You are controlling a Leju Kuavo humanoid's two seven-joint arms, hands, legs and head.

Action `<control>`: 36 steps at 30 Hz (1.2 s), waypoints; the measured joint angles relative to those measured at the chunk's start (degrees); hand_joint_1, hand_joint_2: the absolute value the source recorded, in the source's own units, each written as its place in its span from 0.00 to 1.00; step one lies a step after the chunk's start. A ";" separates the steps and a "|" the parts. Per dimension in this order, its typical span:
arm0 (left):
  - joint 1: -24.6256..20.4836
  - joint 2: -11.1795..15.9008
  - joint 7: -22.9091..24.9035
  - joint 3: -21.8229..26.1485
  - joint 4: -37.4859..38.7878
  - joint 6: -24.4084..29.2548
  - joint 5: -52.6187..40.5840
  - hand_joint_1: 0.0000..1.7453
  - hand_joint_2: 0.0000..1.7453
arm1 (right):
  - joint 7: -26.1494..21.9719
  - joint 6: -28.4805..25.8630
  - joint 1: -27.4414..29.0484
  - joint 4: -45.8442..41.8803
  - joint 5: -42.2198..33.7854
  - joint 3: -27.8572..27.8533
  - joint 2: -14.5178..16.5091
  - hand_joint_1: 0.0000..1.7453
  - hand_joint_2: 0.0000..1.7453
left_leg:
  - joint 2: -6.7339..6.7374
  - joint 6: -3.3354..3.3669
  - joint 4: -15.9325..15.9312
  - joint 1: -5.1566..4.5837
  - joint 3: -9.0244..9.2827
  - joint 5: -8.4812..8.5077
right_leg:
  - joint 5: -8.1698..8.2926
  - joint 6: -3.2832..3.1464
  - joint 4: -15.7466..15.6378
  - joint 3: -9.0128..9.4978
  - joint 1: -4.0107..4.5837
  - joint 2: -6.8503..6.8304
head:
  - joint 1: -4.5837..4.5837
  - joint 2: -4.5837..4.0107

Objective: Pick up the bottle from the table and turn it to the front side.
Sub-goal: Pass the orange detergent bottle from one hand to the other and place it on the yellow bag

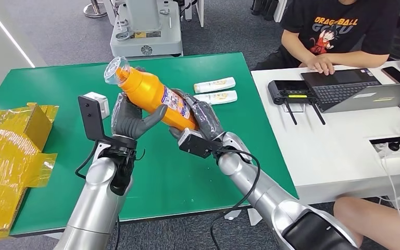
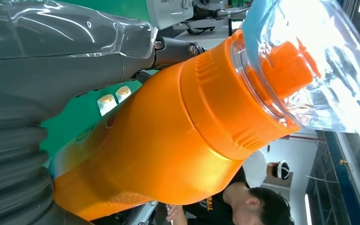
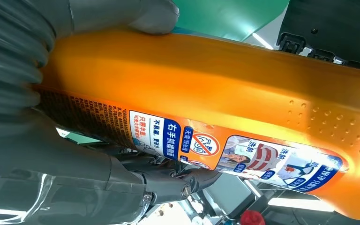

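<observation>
Both hands grasp the orange bottle (image 1: 153, 94) above the green table (image 1: 41, 83): left hand (image 1: 130, 117) near its cap, right hand (image 1: 203, 117) at its base. Turning step; next, rotate it label-forward.

So the bottle (image 1: 153, 96) is a glossy orange plastic one with a clear cap (image 1: 115, 70) over an orange nozzle and a ribbed orange collar under it. It's up off the green table, lying tilted, cap end pointing far-left and higher, base end lower toward the right. A printed label (image 1: 174, 101) with blue and white panels and small pictures runs along the side facing up and right. The plain orange side has a patch of small raised dots near one end. It's over the middle of the table.
</observation>
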 joint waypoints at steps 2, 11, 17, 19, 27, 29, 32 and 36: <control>-0.23 -0.07 -0.07 -0.01 0.66 0.24 0.24 0.00 1.00 | -0.02 -0.04 -0.01 0.24 -0.01 -0.01 0.00 1.00 1.00 | 0.00 0.00 0.00 0.00 0.00 0.00 | 0.00 0.00 0.00 -0.01 0.00 0.00 | 0.00 0.00; -1.00 -0.70 -0.55 -0.04 3.25 0.30 2.04 1.00 1.00 | -0.13 -0.21 0.06 0.91 -0.04 -0.12 -0.15 1.00 1.00 | 0.02 0.00 0.00 0.00 -0.01 0.00 | 0.00 0.00 0.00 -0.03 0.00 0.02 | -0.01 0.00; -1.11 -0.96 -1.17 -0.02 4.01 0.88 2.87 1.00 1.00 | -0.10 -0.42 0.44 0.91 0.03 -0.25 -0.36 1.00 1.00 | 0.02 0.00 0.00 0.00 -0.01 0.00 | 0.00 0.00 0.00 -0.03 0.00 0.02 | 0.00 0.00; -1.10 -0.96 -1.38 -0.02 4.19 1.19 2.95 1.00 1.00 | -0.05 -0.42 0.58 0.87 0.13 -0.28 -0.38 1.00 1.00 | 0.02 0.00 0.00 0.00 -0.01 0.00 | 0.00 0.00 0.00 -0.03 0.00 0.02 | 0.00 0.00; -0.94 -0.92 -1.70 -0.02 4.37 1.79 3.28 1.00 1.00 | 0.13 -0.43 1.17 0.33 0.34 -0.32 -0.48 1.00 1.00 | 0.02 0.00 0.00 0.00 -0.01 0.00 | 0.00 0.00 0.00 -0.04 0.00 0.02 | 0.00 0.00; -0.81 -0.91 -1.77 -0.02 4.37 1.84 3.44 1.00 1.00 | 0.19 -0.46 1.35 0.15 0.38 -0.34 -0.53 1.00 1.00 | 0.02 0.00 0.00 0.00 -0.01 0.00 | 0.00 0.00 0.00 -0.04 0.00 0.02 | 0.00 0.00; -0.57 -0.90 -1.95 -0.02 4.37 1.90 3.63 1.00 1.00 | 0.26 -0.56 1.71 -0.31 0.36 -0.44 -0.63 0.31 1.00 | 0.02 0.00 0.00 0.00 -0.02 0.00 | 0.00 0.00 0.00 -0.04 0.00 0.02 | 0.00 0.00; -0.29 -0.89 -2.31 -0.02 4.37 2.31 3.86 1.00 1.00 | 0.31 -1.58 2.24 -1.52 0.37 -0.66 -0.78 0.04 1.00 | 0.02 0.00 0.00 0.00 -0.02 0.00 | 0.00 0.00 0.00 -0.04 0.00 0.02 | -0.01 0.00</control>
